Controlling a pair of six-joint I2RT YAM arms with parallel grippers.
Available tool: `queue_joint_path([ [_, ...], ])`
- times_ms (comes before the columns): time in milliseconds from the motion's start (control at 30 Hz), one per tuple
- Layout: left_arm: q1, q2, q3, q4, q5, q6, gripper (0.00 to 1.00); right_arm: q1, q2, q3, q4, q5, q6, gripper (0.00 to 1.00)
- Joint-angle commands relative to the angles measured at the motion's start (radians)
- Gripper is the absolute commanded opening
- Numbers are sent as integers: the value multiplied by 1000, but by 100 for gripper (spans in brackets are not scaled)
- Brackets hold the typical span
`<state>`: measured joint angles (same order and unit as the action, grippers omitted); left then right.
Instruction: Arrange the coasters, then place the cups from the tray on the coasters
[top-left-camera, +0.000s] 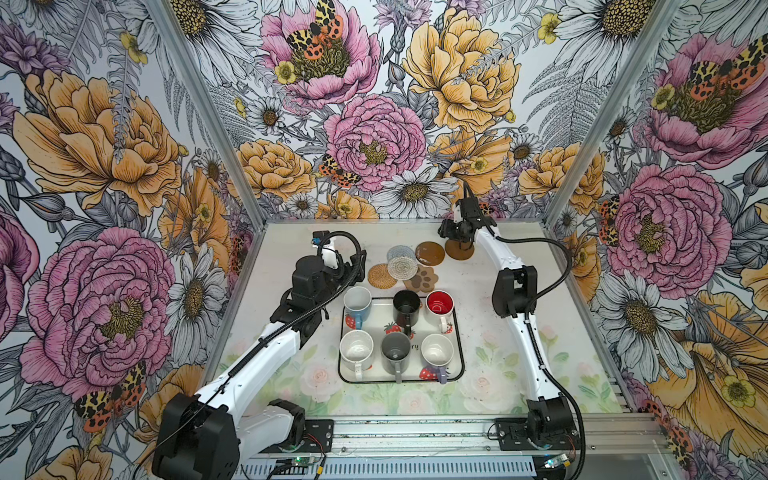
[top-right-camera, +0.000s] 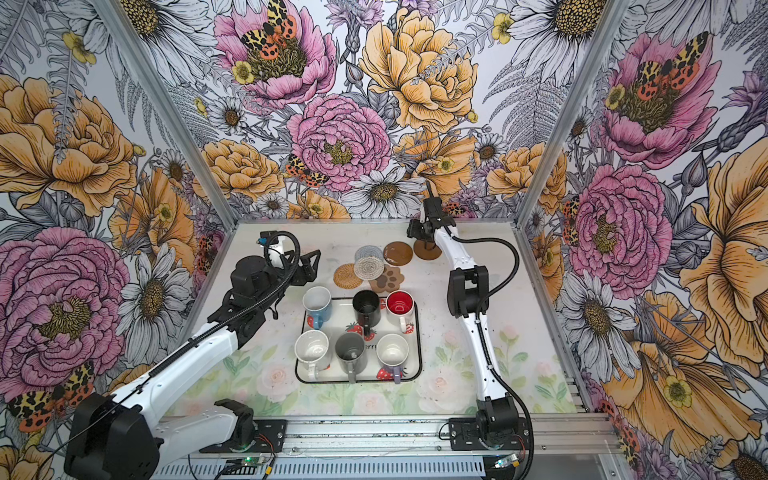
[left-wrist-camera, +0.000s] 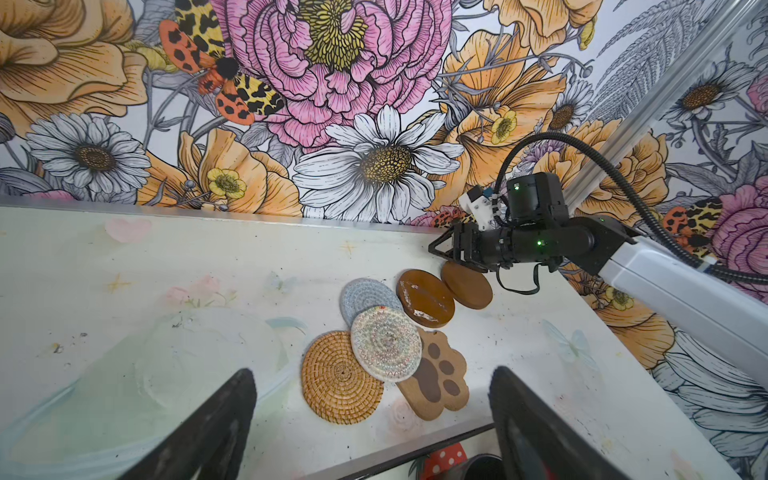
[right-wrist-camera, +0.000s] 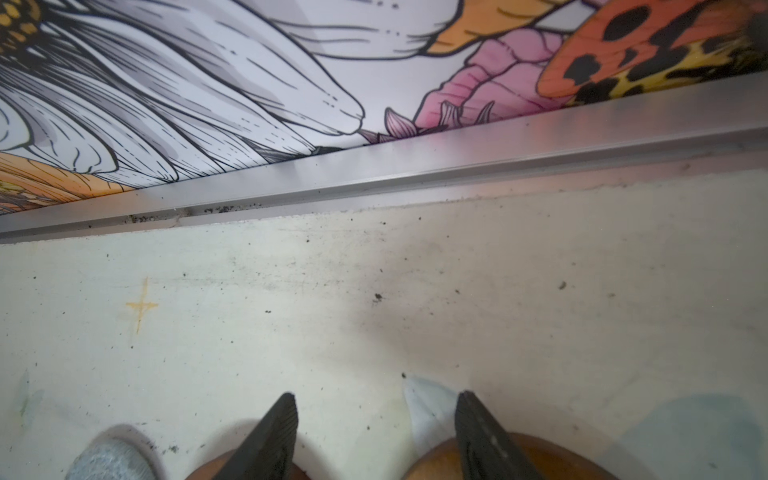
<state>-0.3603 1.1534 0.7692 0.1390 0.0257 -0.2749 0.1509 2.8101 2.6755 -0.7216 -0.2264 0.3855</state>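
While all six cups (top-left-camera: 406, 307) stand on the tray (top-left-camera: 460, 332) in both top views, the coasters (top-left-camera: 402, 268) lie clustered just beyond it, the right gripper (top-left-camera: 456, 243) touching the rightmost brown disc (top-left-camera: 463, 252). From the left wrist, the left gripper (left-wrist-camera: 372, 374) gapes wide and empty, facing the rattan coaster (left-wrist-camera: 340, 382). From the right wrist, the right gripper's fingers (right-wrist-camera: 270, 440) stand apart, clamping nothing, low over brown coaster edges.

The round rattan coaster (top-left-camera: 382, 276) is tan, spiral-woven; the paw-shaped coaster (top-left-camera: 422, 279) is tan with brown pads; the rounded-rectangle tray (top-left-camera: 417, 328) is white, black-rimmed, strawberry-printed.
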Motion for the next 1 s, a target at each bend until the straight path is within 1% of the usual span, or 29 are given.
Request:
queue_joint_path([
  [0,-22,32,70,45,48,-8,89,-10,-10,-53,-65,0,18,62],
  [333,-80,164,176,74,80,-1,89,-33,-57,-130,-154,21,9,56],
  [467,-109,231,237,74,105,-1,88,-47,-106,-191,-162,12,-1,53],
  [633,-143,277,273,74,126,6,88,-43,-200,-301,-165,22,-64,54],
  [767,-155,289,277,74,128,7,88,-29,-265,-372,-172,71,-125,56],
  [967,-161,283,269,74,124,9,88,9,-337,-467,-198,189,-239,59],
])
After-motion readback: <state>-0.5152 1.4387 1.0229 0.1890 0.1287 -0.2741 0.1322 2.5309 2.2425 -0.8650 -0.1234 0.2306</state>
